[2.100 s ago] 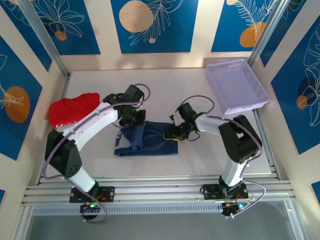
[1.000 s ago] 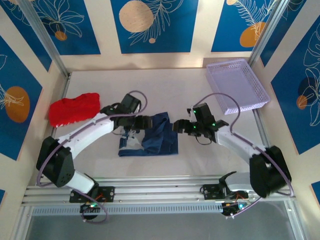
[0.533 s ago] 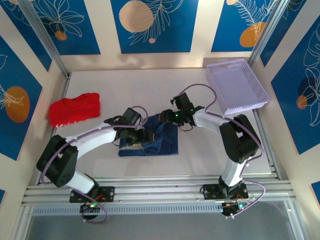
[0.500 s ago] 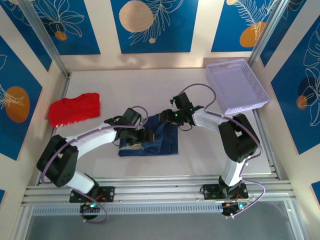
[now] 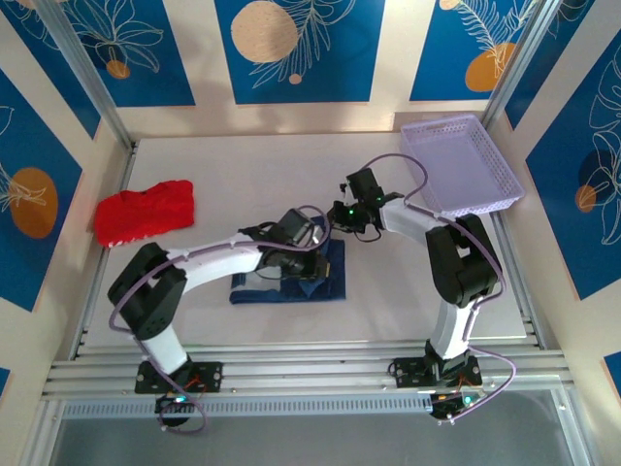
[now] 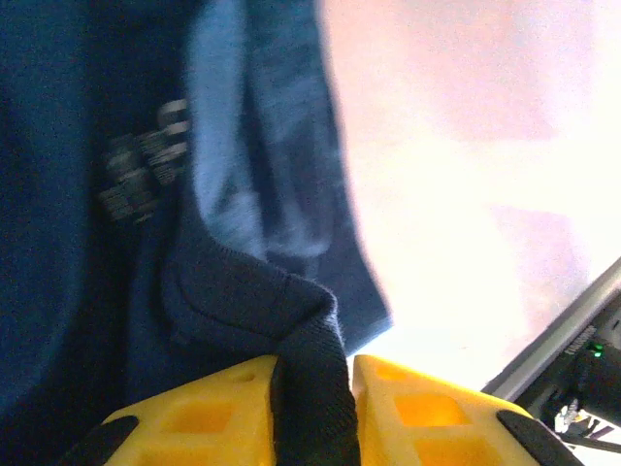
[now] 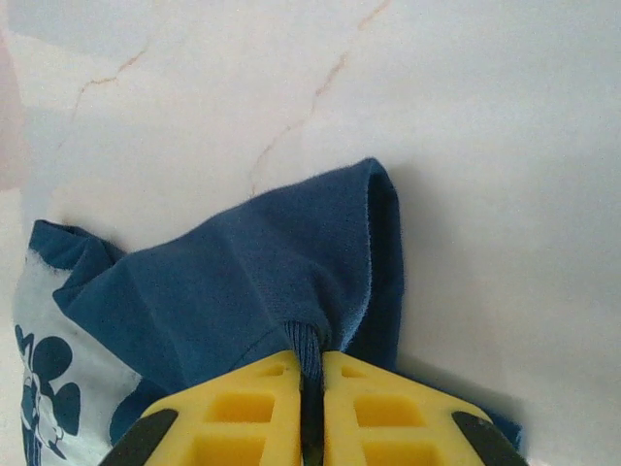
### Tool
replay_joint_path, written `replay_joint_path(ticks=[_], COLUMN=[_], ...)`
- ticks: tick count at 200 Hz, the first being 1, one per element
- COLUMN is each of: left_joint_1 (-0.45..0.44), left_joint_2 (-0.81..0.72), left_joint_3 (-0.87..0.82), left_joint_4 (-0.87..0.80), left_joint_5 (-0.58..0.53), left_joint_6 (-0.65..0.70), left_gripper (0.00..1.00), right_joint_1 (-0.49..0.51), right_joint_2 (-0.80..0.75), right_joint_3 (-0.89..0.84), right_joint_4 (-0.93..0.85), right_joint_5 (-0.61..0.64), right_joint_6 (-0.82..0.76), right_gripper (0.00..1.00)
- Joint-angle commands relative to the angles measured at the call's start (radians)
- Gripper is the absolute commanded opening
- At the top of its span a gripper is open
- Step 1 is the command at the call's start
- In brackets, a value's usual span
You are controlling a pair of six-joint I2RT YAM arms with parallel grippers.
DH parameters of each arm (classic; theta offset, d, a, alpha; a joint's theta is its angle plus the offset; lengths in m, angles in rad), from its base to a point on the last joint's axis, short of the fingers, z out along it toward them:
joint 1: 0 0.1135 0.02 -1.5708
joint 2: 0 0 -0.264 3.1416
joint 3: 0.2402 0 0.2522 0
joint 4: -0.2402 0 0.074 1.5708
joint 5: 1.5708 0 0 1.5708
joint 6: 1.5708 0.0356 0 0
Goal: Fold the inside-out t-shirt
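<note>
At the centre of the pale table (image 5: pixel 252 165), a dark navy inside-out t-shirt (image 5: pixel 335 283), bunched into a rough rectangle. Pinched near its right side by the left gripper (image 6: pixel 315 367), yellow fingers (image 6: pixel 204 408) closed on a raised fold of dark cloth. Pinched at its far right corner by the right gripper (image 7: pixel 310 361), jaws pressed together on a thin ridge of blue fabric. Far left and well apart, a bright red garment (image 5: pixel 146 212); at the far right corner, a lilac basket (image 5: pixel 461 165)
</note>
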Motion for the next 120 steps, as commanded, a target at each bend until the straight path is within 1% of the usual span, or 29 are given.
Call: replay_joint_path(ticks=[1, 17, 24, 34, 42, 47, 52, 55, 69, 79, 100, 108, 120], left_joint_1=[-0.057, -0.087, -0.098, -0.114, -0.125, -0.133, -0.138, -0.142, -0.148, -0.147, -0.117, -0.086, -0.009], left_joint_2=[0.063, 0.117, 0.139, 0.163, 0.175, 0.179, 0.181, 0.18, 0.162, 0.13, 0.008, -0.045, -0.11], left_joint_3=[0.085, 0.145, 0.176, 0.215, 0.239, 0.251, 0.261, 0.265, 0.274, 0.26, 0.184, 0.14, 0.082], left_joint_4=[0.015, 0.025, 0.022, 0.02, 0.018, 0.017, 0.016, 0.014, 0.006, -0.013, -0.055, -0.062, -0.067], left_joint_5=[0.0, 0.015, 0.021, 0.028, 0.034, 0.035, 0.037, 0.039, 0.046, 0.032, -0.042, -0.064, -0.093], left_joint_6=[0.028, 0.032, 0.033, 0.038, 0.046, 0.051, 0.056, 0.06, 0.081, 0.101, 0.144, 0.149, 0.139], left_gripper=[0.24, 0.26, 0.3, 0.32, 0.35, 0.39, 0.45, 0.47, 0.51, 0.53, 0.56, 0.57, 0.59], right_joint_1=[-0.028, -0.054, -0.066, -0.082, -0.092, -0.102, -0.111, -0.117, -0.149, -0.174, -0.212, -0.219, -0.217], right_joint_2=[0.039, 0.068, 0.085, 0.106, 0.111, 0.111, 0.109, 0.104, 0.065, 0.022, -0.106, -0.16, -0.246], right_joint_3=[0.055, 0.085, 0.104, 0.136, 0.152, 0.16, 0.166, 0.168, 0.155, 0.127, 0.005, -0.057, -0.159], right_joint_4=[-0.092, -0.127, -0.148, -0.186, -0.211, -0.225, -0.239, -0.246, -0.262, -0.265, -0.251, -0.247, -0.231], right_joint_5=[-0.07, -0.1, -0.117, -0.127, -0.128, -0.129, -0.128, -0.128, -0.131, -0.132, -0.139, -0.149, -0.183], right_joint_6=[-0.068, -0.09, -0.101, -0.121, -0.138, -0.148, -0.156, -0.16, -0.167, -0.161, -0.14, -0.131, -0.12], right_gripper=[0.13, 0.16, 0.18, 0.22, 0.27, 0.3, 0.32, 0.33, 0.38, 0.39, 0.4, 0.4, 0.41])
